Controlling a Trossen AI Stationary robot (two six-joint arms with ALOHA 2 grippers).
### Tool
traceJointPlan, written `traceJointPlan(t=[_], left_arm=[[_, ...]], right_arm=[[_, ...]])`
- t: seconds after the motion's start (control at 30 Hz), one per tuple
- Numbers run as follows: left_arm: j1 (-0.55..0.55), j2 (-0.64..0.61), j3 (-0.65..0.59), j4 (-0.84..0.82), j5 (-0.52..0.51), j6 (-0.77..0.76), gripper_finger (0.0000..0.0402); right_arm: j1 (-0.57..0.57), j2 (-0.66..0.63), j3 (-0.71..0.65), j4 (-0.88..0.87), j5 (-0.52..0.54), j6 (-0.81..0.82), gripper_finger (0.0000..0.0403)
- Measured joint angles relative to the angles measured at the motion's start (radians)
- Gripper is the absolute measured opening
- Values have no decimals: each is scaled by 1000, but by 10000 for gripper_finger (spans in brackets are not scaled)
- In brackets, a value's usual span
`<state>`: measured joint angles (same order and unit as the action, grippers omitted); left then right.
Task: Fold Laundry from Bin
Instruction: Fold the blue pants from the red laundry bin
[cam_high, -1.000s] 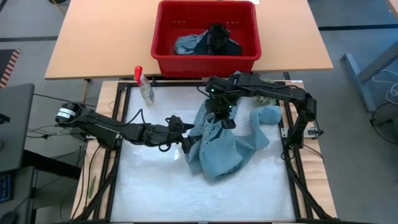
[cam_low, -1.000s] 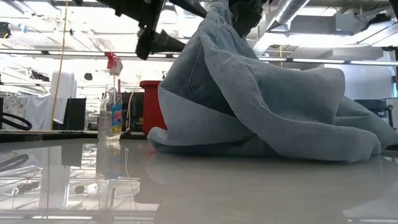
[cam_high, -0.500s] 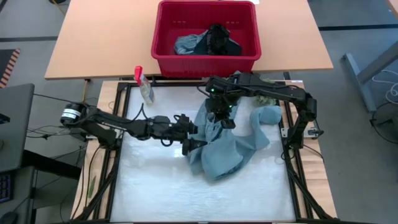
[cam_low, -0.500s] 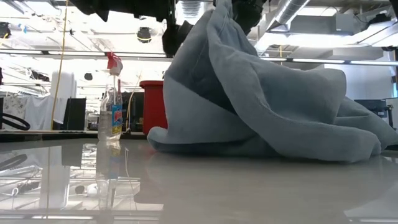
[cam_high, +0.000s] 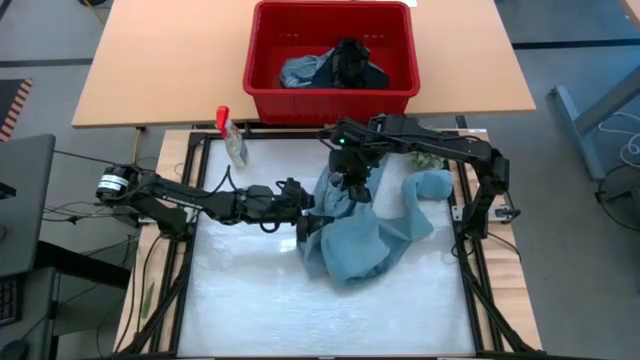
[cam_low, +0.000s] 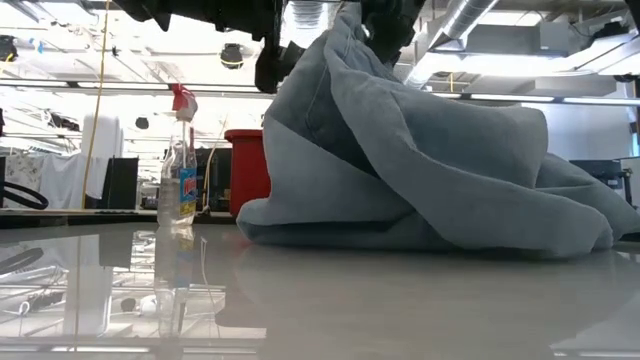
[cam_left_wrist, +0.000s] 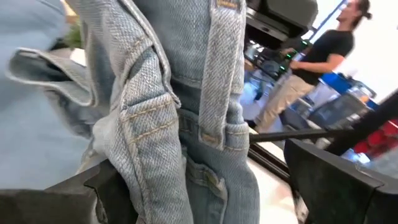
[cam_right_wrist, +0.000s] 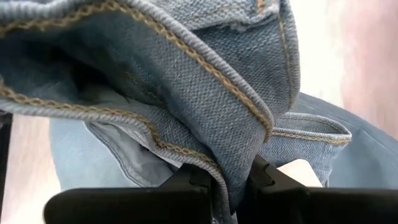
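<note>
A faded grey-blue denim garment (cam_high: 370, 235) lies heaped on the white table top, its upper part drawn up into a peak (cam_low: 345, 40). My right gripper (cam_high: 352, 186) is shut on that peak above the heap. My left gripper (cam_high: 306, 212) is open at the garment's left side, its fingers standing on either side of a hanging strip with belt loops (cam_left_wrist: 205, 118); I cannot tell whether they touch it. The red bin (cam_high: 262, 90) stands beyond the table's far edge with dark and blue laundry (cam_high: 335, 66) in it. My right gripper pinches a folded, stitched hem edge of the denim (cam_right_wrist: 231, 163) between its two fingers, several layers together. The fingers come from above, pointing down. The cloth hangs below them in slack folds, and its lower part (cam_low: 420, 230) lies on the table.
A clear spray bottle with a red top (cam_high: 232, 138) stands at the table's far left corner. Something small and green (cam_high: 428, 158) lies under the right arm at the far right. A person (cam_left_wrist: 311, 68) stands in the room beyond. Bare table top (cam_high: 260, 300) lies near and left.
My left gripper has gone toward the table's right edge, up to the raised denim, and stays open. My right gripper has kept hold of the peak and shifted it a little toward the far edge; the heap's lower part has stayed on the table.
</note>
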<state>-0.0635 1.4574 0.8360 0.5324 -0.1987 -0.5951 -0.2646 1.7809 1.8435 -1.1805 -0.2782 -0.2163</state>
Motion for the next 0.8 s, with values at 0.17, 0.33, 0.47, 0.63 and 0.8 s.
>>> traceJointPlan(t=[0.17, 0.33, 0.47, 0.63, 0.8], left_arm=[[0, 0, 0, -2, -57, -3, 345], [0, 0, 2, -56, -102, -39, 345], [5, 0, 2, -76, -116, -62, 341], [16, 0, 2, -82, -115, -79, 288], [25, 0, 2, -81, -93, -70, 174]], right_arm=[[0, 0, 0, 9, 21, 53, 52], [2, 0, 0, 17, 23, 67, 52], [12, 0, 0, 21, 23, 69, 52], [25, 0, 0, 26, 22, 39, 52], [35, 0, 0, 34, 23, 7, 87]])
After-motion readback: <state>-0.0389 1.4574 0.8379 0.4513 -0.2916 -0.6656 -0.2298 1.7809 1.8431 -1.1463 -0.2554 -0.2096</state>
